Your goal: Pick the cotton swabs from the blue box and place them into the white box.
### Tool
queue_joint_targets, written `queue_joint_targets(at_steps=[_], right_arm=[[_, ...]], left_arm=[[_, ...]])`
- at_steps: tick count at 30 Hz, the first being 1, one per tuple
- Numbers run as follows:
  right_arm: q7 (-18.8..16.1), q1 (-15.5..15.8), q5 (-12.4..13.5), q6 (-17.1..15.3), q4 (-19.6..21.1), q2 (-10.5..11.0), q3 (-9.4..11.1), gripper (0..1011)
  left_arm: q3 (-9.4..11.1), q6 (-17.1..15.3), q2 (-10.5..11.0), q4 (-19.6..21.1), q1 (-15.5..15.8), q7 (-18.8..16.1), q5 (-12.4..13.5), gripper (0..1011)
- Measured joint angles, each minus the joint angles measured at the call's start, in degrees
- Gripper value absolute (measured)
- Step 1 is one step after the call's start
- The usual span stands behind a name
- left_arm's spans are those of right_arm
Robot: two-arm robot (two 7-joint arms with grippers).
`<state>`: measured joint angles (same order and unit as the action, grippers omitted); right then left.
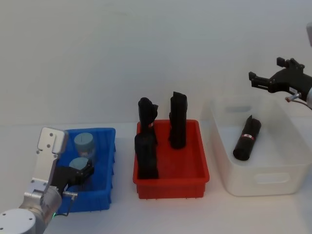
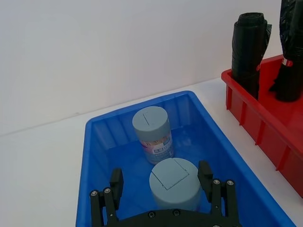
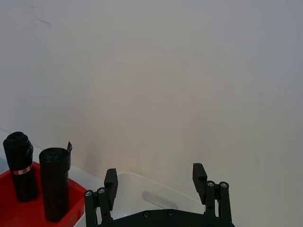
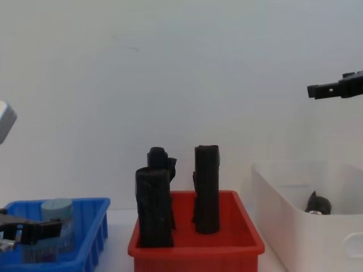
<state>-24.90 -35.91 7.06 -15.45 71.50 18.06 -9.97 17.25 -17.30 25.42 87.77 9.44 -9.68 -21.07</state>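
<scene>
Two cotton swabs jars with grey-blue lids stand in the blue box [image 1: 105,161]. The near jar [image 1: 78,163] [image 2: 174,182] sits between the fingers of my left gripper [image 1: 82,171] [image 2: 161,179], which is open and straddles it low in the box. Behind it stands the far jar [image 1: 84,143] [image 2: 152,127] [image 4: 57,212], its label visible. My right gripper [image 1: 264,69] [image 3: 155,177] [image 4: 329,86] hangs open and empty high above the white box [image 1: 258,178] [image 4: 295,226] at the right.
A red tray [image 1: 170,183] [image 4: 195,243] in the middle holds three upright black rolled bundles [image 1: 178,119]. Another black bundle [image 1: 247,139] lies inside the white box. A white wall rises behind the table.
</scene>
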Motion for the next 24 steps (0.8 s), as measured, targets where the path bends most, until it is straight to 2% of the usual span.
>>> queue_joint_targets(at_steps=[6,13,24], right_arm=[[0.00,0.00,0.00,0.00,0.00,0.00,0.00,1002],[0.00,0.00,0.00,0.00,0.00,0.00,0.00,1002],[0.00,0.00,0.00,0.00,0.00,0.00,0.00,1002]], left_arm=[[-0.50,-0.28,-0.29,-0.77,0.36,1.34,-1.50,1003],[-0.85,-0.57,-0.38,-0.98,0.50,1.69,-1.90,1003],[-1.10,-1.46,-0.51,-0.64,0.77,1.77,-0.02,1003]])
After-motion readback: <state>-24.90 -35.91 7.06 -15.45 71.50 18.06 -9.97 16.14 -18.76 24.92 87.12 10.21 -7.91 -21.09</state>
